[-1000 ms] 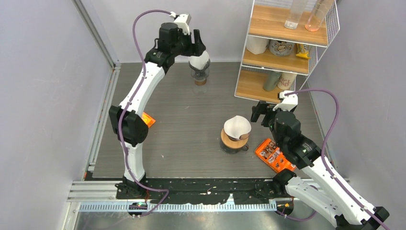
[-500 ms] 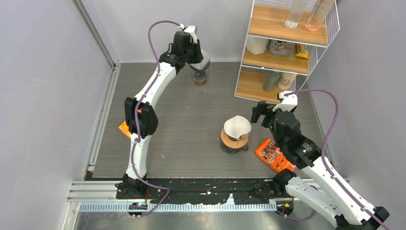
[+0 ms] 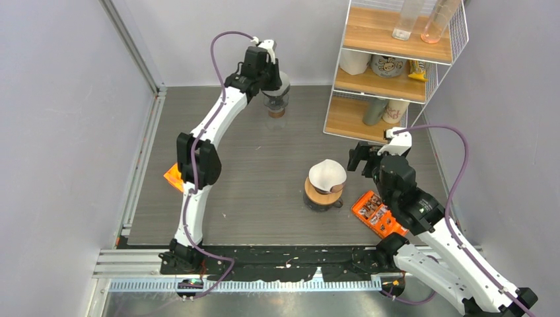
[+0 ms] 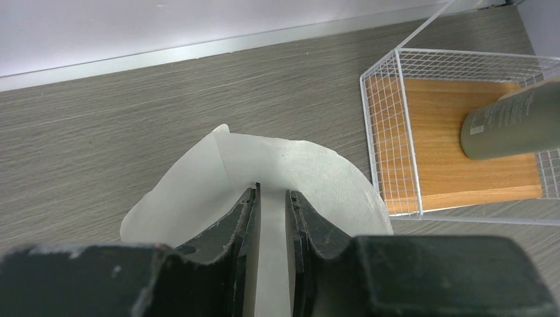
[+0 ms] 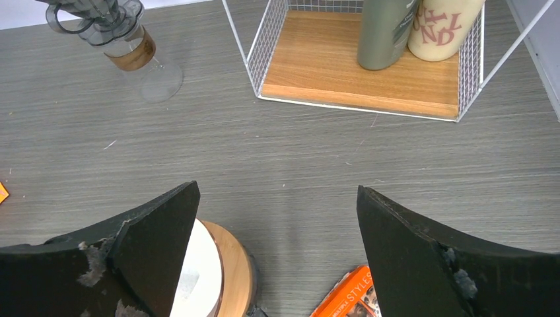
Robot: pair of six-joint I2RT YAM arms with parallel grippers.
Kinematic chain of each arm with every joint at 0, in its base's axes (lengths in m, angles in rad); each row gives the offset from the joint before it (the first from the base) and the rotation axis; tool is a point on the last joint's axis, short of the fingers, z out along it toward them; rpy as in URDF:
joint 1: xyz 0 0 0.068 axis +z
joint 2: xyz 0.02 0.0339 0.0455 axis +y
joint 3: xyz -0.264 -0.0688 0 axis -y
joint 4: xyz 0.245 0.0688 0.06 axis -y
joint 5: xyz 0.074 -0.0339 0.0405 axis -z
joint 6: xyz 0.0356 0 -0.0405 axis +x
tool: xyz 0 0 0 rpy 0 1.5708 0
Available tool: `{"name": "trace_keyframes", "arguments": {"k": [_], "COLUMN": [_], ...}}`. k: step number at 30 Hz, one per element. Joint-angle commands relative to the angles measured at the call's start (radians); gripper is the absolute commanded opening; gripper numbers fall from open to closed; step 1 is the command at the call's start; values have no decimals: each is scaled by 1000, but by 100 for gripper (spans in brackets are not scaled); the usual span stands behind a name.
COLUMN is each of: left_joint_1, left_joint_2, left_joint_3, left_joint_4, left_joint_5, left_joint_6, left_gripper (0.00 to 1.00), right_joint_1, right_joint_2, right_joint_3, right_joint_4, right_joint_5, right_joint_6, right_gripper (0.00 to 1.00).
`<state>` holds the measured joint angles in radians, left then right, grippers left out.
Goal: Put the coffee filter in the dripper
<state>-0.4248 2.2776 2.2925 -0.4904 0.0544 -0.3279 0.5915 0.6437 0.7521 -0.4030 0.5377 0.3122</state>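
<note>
The white coffee filter lies spread under my left gripper, whose jaws stand a narrow gap apart with white paper showing between them. In the top view the left gripper is down on the glass dripper at the back of the table and hides most of the filter. The dripper sits on a glass stand with a brown collar. My right gripper is wide open and empty, just right of a wooden holder carrying another white filter.
A wire shelf with bottles and cups stands at the back right, close to the dripper. An orange packet lies by the right arm. A small orange item lies at the left beside the left arm.
The left gripper has come down and forward, from above the dripper onto it. The right arm has barely moved.
</note>
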Motion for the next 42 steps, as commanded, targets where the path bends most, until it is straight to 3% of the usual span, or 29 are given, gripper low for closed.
{"name": "trace_keyframes", "arguments": {"k": [1,13,29,42], "left_joint_1": [-6,-6,-6,-8], "left_joint_2": [7,42,61,-41], "left_joint_3": [55,90,99,47], "left_joint_4": [8,-26,-30,24], "left_joint_5": [3,49,62,95], "left_joint_6": [48,101,94,74], "left_gripper": [26,31,30,31], "right_joint_1": [-6,-6,-6,-5], "right_joint_2": [-18,-54,-49,-43], "right_joint_3": [-11,-32,-36,-42], "right_joint_4": [7,-30,-22,-1], "right_joint_5": [16,36,46,51], "right_joint_6": [-4,12,12,11], "right_gripper": [96,96,95,96]}}
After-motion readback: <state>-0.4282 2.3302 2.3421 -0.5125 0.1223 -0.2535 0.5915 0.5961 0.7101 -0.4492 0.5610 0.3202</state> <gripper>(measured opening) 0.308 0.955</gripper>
